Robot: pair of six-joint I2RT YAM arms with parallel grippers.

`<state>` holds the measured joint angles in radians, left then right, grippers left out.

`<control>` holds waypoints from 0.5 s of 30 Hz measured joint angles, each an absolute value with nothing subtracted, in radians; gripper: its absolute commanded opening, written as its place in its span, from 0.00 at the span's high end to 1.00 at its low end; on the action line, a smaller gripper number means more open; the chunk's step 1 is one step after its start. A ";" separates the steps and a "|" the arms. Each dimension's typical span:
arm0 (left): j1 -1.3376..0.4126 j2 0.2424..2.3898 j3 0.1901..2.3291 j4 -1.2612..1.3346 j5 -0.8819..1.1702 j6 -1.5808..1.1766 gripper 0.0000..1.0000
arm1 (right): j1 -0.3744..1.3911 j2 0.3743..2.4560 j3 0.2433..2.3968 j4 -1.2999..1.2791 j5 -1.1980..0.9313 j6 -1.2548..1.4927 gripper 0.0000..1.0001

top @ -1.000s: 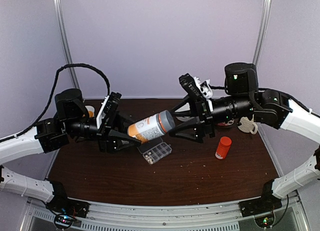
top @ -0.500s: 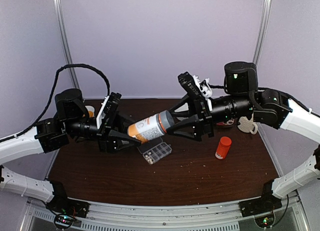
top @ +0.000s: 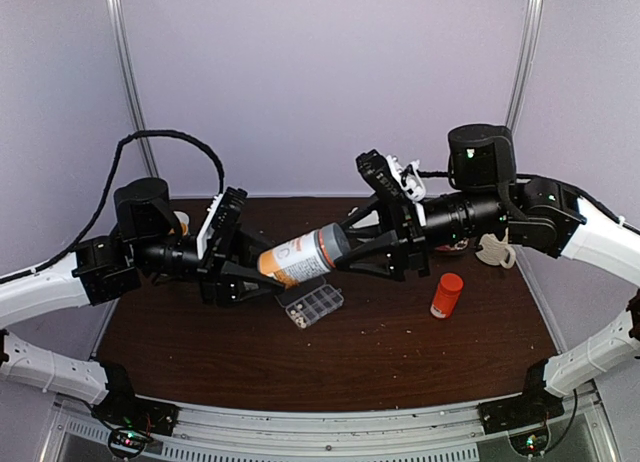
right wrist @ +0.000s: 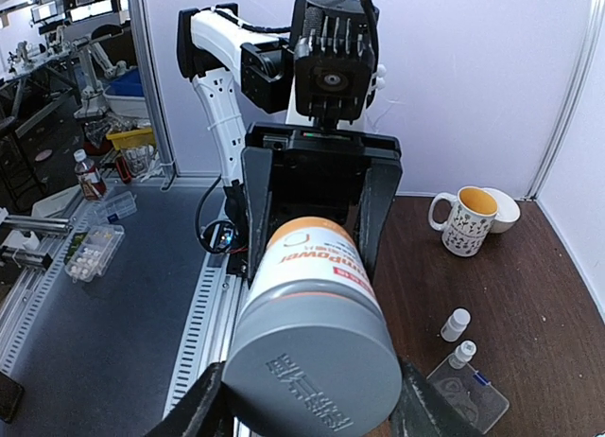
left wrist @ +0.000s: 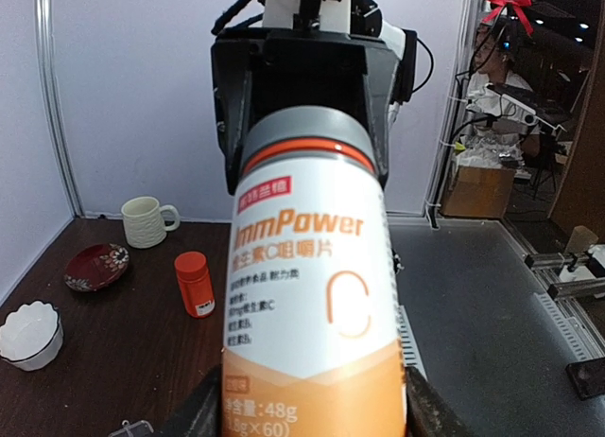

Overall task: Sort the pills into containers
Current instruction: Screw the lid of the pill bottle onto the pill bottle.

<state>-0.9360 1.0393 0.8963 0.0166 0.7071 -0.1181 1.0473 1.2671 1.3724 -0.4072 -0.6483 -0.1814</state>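
- Above the middle of the table (top: pixel 400 362), the two arms met over an orange-and-white supplement bottle (top: pixel 298 258) that was held in the air, tilted, with its grey cap (top: pixel 333 245) pointing toward the right arm.
- The left fingers (top: pixel 250 274) were clamped around the bottle's lower body. Their wrist camera showed a finger pressed to each side of the label.
- The right fingers (top: pixel 358 264), spread wider a second before, had drawn in around the cap. Their wrist camera showed them against both of its sides, in what looked like a grip.
- That closing was the only change, as the bottle and both arms had barely shifted.
- The clear pill organizer (top: pixel 312 304) lay on the table directly beneath the bottle, with a few whitish pills (top: pixel 296 320) in a compartment at its near end.
- A small red bottle (top: pixel 446 295) stood to the right, well apart, and a mug (top: pixel 497 250) stood farther back.
- With both ends of the bottle secured, the next step was probably to twist the cap off. The bottle was not yet open, and most compartments looked unfilled.
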 measured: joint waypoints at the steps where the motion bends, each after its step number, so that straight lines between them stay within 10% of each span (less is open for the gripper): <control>1: -0.936 1.043 0.897 0.015 0.708 -0.115 0.89 | 1.047 1.266 1.372 -0.415 -0.645 -0.199 0.77; 15: -0.936 1.084 0.929 -0.004 0.781 -0.151 0.90 | 1.050 1.240 1.357 -0.452 -0.668 -0.925 0.96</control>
<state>-0.9360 1.0840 0.9287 -0.0040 0.7807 -0.1513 1.0496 1.2400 1.3567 -0.4519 -0.6682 -0.9245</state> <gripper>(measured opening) 0.530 0.525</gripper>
